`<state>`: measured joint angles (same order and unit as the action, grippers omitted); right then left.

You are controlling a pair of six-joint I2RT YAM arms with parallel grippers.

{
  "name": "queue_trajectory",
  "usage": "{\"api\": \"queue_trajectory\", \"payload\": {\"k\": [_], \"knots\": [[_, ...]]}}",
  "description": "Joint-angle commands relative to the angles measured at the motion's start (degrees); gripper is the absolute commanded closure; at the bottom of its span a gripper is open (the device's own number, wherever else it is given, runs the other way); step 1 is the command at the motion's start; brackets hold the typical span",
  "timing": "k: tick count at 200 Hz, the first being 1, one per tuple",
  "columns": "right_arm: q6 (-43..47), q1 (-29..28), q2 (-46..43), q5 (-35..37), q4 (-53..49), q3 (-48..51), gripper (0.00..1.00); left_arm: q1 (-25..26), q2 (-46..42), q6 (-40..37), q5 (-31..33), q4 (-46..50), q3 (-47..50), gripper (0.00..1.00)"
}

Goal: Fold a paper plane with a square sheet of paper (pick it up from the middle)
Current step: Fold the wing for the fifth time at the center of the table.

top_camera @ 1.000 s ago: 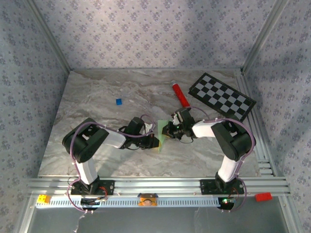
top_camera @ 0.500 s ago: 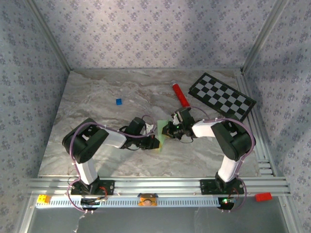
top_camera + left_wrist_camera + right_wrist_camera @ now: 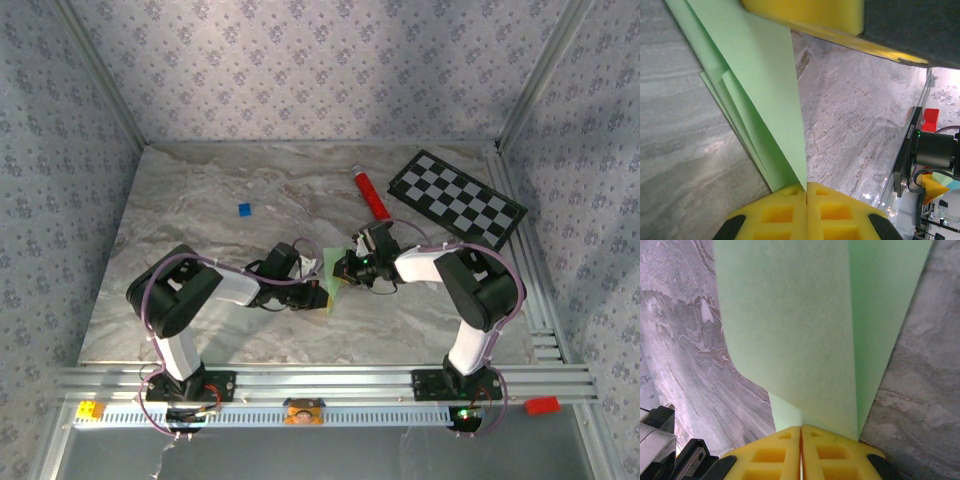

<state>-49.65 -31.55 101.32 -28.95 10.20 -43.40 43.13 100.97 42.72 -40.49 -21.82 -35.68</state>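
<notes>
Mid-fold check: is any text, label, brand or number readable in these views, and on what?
No text can be read in any view.
Sheet of paper: plain green, unmarked.
Checkerboard: black and white squares only, no characters.
Red tube: any label is too small to read.
Red block on the front rail: too small to tell.

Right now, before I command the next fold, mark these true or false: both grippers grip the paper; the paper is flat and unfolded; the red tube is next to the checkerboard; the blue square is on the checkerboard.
1. The left gripper and right gripper are both shut on the green paper. True.
2. The green paper lies flat and unfolded. False: it shows folded layers and is pinched between the two grippers.
3. The red tube lies just left of the checkerboard. True.
4. The blue square sits on the checkerboard. False: it lies on the bare table, well to the left.
</notes>
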Motion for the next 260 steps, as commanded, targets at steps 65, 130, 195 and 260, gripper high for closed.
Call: {"api": "queue_trajectory", "payload": {"k": [65, 130, 195, 260], "knots": [[0.7, -0.26, 3.82, 6.71, -6.6, 0.64, 0.9, 1.99, -1.21, -2.45, -4.22, 11.95, 2.76, 1.0], [0.41, -0.34, 3.95, 6.56, -6.26, 0.56, 0.9, 2.0, -7.67, -1.47, -1.4, 12.91, 4.03, 0.85], [0.15, -0.44, 3.54, 6.36, -5.99, 0.53, 0.9, 0.64, -18.76, 3.3, 6.42, 12.83, 1.74, 0.96], [0.0, -0.42, 3.8, 6.2, -5.76, 0.54, 0.9, 1.3, -7.26, 6.61, 6.32, 7.7, -7.1, 1.0]]}}
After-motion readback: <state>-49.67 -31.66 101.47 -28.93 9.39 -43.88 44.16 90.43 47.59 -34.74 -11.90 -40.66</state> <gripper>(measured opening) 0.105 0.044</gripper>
